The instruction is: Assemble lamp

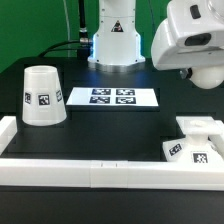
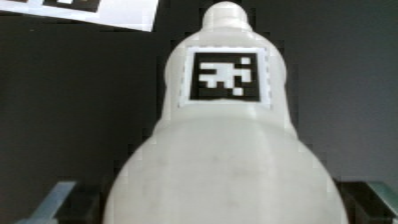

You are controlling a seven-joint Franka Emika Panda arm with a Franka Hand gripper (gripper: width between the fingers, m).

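Observation:
The bulb (image 2: 222, 130), white and rounded with a black square tag near its narrow tip, fills the wrist view. My gripper (image 2: 210, 208) is shut on its wide end, with a dark finger showing on each side. In the exterior view the arm's white hand (image 1: 190, 42) shows, raised at the exterior view's upper right; part of the bulb shows just below it. The cone-shaped shade (image 1: 42, 97) stands wide end down at the exterior view's left. The blocky base (image 1: 195, 140) sits at the exterior view's right, below the hand.
The marker board (image 1: 112, 97) lies flat mid-table; its corner also shows in the wrist view (image 2: 98, 10). A long white border rail (image 1: 90, 170) runs along the table's near side and up its left edge. The arm's pedestal (image 1: 115, 40) stands at the back.

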